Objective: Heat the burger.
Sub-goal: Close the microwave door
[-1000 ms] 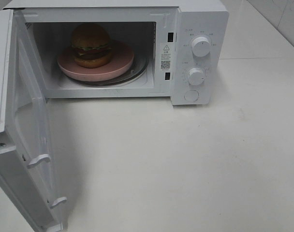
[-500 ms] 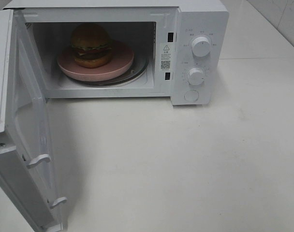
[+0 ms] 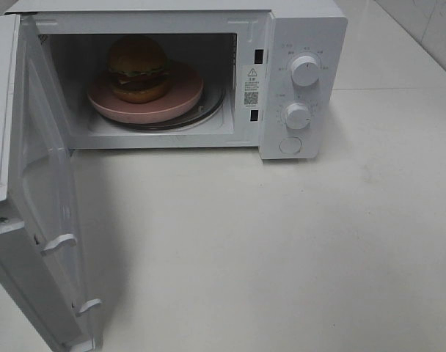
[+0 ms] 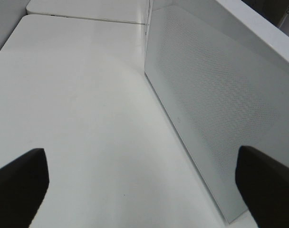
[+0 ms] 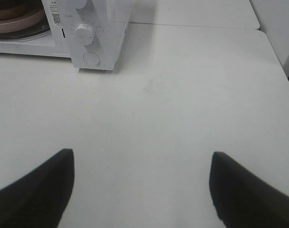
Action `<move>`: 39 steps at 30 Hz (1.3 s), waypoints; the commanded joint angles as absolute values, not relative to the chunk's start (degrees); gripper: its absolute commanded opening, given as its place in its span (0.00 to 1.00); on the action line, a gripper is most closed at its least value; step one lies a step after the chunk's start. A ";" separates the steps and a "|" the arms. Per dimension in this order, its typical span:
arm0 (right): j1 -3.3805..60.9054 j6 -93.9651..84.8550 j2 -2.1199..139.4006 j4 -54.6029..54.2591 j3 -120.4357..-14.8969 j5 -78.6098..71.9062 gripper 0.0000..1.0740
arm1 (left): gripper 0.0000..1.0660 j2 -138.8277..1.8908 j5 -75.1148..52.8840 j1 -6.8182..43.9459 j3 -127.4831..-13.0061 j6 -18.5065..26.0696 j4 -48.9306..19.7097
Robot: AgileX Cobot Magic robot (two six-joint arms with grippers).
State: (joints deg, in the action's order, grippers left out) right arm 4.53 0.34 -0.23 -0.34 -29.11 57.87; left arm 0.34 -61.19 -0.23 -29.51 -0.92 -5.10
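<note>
The burger (image 3: pixel 139 68) sits on a pink plate (image 3: pixel 185 97) inside the white microwave (image 3: pixel 304 29), on the glass turntable. The microwave's door (image 3: pixel 39 198) stands swung wide open to the left. Neither gripper shows in the exterior high view. In the left wrist view my left gripper (image 4: pixel 143 183) is open over the table, beside the door's dotted outer panel (image 4: pixel 220 95), with nothing between its fingers. In the right wrist view my right gripper (image 5: pixel 142 164) is open and empty above the table, well in front of the microwave's control panel (image 5: pixel 87 42).
Two round knobs (image 3: pixel 305 70) (image 3: pixel 298 115) and a round button (image 3: pixel 290 145) sit on the microwave's right panel. The open door juts toward the table's front left. White tabletop (image 3: pixel 282 249) stretches in front and to the right.
</note>
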 commanded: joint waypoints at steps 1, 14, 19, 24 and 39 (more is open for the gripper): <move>4.35 0.00 -1.78 -0.52 -28.71 57.07 0.71 | 0.94 1.32 -61.19 -0.40 -29.56 -0.97 -5.44; 4.35 0.00 -1.78 -0.52 -28.71 57.07 0.71 | 0.94 -0.57 -61.36 -0.40 -29.85 3.67 -9.40; 4.35 0.00 -1.78 -0.52 -28.71 57.07 0.71 | 0.88 -4.76 -57.64 -0.40 -32.77 3.90 -8.77; 4.35 0.00 -1.78 -0.52 -28.71 57.07 0.71 | 0.62 -12.26 -53.92 -0.40 -33.52 3.90 -5.39; 4.35 0.00 -1.78 -0.52 -28.71 57.07 0.71 | 0.00 -29.16 -43.09 -0.40 -33.52 4.13 -2.41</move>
State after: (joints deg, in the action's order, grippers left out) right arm 4.53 0.34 -0.23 -0.34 -29.11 57.87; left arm -28.71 -44.40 -0.23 -33.23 4.07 -2.58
